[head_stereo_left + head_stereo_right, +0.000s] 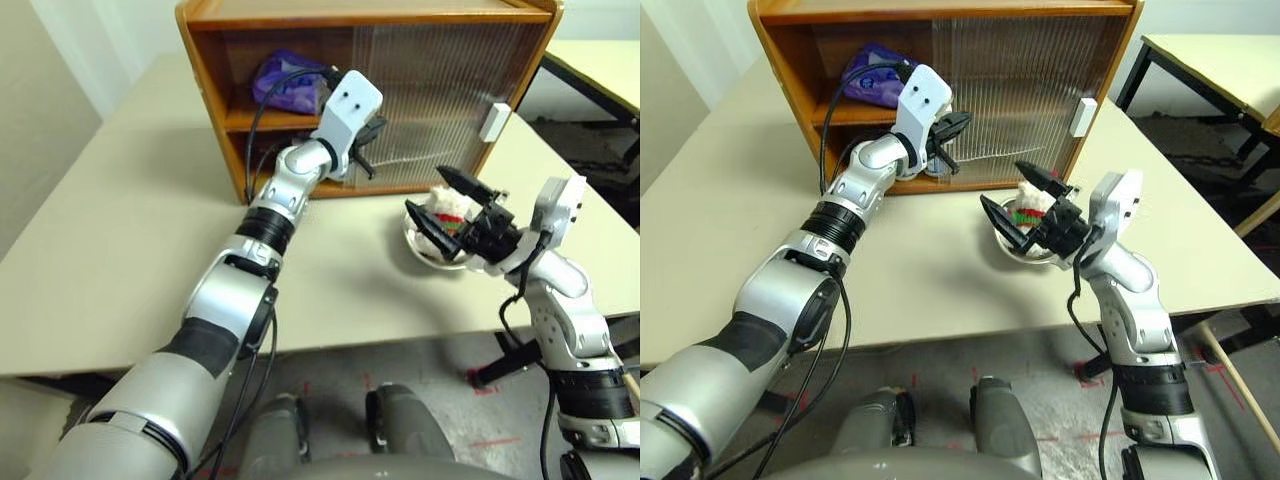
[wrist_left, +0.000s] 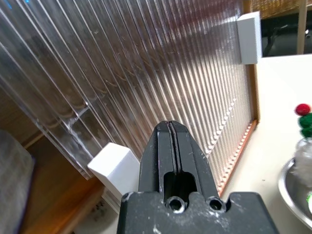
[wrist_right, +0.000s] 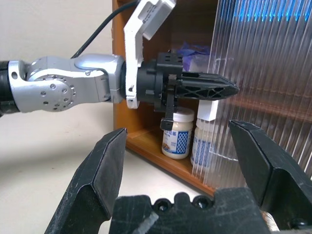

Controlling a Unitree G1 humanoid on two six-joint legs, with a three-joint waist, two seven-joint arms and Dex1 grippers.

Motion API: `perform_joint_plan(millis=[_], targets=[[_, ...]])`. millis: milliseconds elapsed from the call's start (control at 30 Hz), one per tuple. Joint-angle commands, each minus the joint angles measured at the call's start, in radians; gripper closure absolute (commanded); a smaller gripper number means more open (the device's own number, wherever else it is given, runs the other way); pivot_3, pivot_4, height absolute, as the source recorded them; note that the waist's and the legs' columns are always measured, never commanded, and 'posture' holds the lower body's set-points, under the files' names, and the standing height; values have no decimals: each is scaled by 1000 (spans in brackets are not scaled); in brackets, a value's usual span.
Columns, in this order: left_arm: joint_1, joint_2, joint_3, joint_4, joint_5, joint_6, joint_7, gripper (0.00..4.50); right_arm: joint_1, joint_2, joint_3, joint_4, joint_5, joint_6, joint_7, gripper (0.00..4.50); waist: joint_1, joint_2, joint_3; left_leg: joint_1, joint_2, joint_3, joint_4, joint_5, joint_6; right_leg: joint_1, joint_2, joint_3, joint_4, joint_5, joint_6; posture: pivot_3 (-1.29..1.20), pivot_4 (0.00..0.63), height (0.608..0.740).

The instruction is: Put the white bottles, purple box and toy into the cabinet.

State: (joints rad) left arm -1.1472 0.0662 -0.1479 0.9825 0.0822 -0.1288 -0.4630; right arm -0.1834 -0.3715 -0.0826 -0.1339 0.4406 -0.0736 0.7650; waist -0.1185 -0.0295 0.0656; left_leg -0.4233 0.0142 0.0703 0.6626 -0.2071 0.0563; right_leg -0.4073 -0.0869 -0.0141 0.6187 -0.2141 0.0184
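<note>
The cabinet point(image 1: 210, 75) stands at the back of the table, its left half open. On its upper shelf lies the purple box point(image 1: 285, 80). Two white bottles sit on the lower shelf, one in the opening point(image 3: 176, 132) and one behind the ribbed door's edge point(image 3: 200, 144). My left gripper point(image 1: 368, 150) is shut and empty, level, right beside the white handle point(image 2: 113, 165) of the slid door. The toy point(image 1: 452, 205) sits in a steel bowl point(image 1: 435, 258) in front of the cabinet. My right gripper point(image 1: 430, 192) is open just above the bowl, its fingers clear of the toy.
The ribbed doors point(image 1: 430, 90) cover the cabinet's right half; a second white handle point(image 1: 495, 120) is at the right edge. Another table point(image 1: 600, 60) stands at the back right. A black cable point(image 1: 258, 120) loops from the left arm in front of the opening.
</note>
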Motion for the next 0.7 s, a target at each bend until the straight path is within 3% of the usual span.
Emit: perform_joint_plan(millis=[33,500,700], targets=[[-33,8,-41,50,65,-6,26,4436,1,1,-7,-9,10,1,-2,0,0,0,0,0,0,0,0,0,0,0,0,0,0,0,1,-168,13,740],[-7,71,-73,-20,140,36,49,4436,-3,4,2,1,11,7,10,0,-1,1,1,1,0,1,0,0,0,-1,0,3,1,-3,3,-140,21,740],[43,141,-68,-117,147,90,31,4436,-3,3,1,6,16,12,21,0,-6,3,4,2,0,1,-1,0,0,-2,0,3,2,-2,0,-124,28,740]])
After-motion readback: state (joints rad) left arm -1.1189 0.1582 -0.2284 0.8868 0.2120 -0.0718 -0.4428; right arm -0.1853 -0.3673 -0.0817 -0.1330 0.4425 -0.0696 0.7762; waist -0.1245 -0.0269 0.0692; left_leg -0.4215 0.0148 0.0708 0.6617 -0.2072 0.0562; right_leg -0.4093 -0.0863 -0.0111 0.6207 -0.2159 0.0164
